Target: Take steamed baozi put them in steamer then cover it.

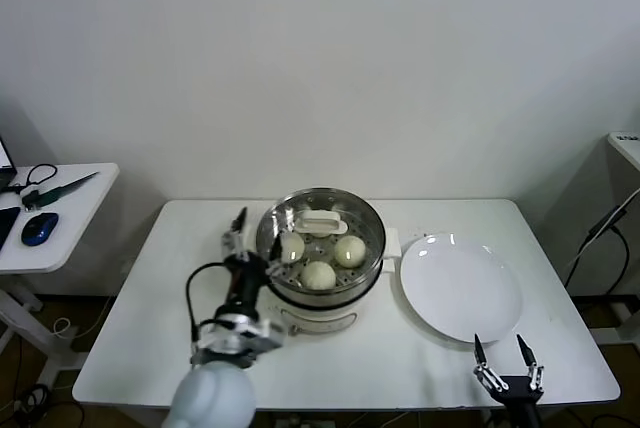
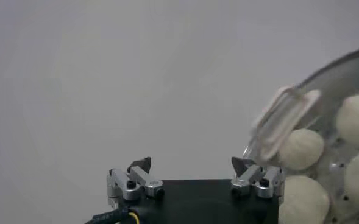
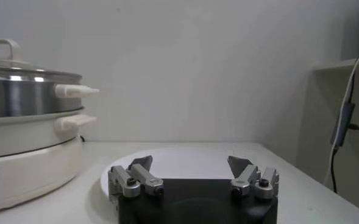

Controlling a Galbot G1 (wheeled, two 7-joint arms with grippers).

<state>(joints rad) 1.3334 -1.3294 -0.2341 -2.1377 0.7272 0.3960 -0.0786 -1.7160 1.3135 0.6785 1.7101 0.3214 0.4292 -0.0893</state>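
Observation:
The steamer, a shiny steel pot on a cream-white base, stands mid-table with the glass lid resting on it. Through the lid I see baozi on the perforated tray. My left gripper is open and empty at the steamer's left rim. In the left wrist view the gripper is beside the lid's cream handle, with baozi under the glass. My right gripper is open and empty near the table's front right edge; it also shows in the right wrist view.
An empty white plate lies right of the steamer and shows in the right wrist view, where the steamer stands to one side. A side table with a blue mouse stands far left. Cables hang at the right.

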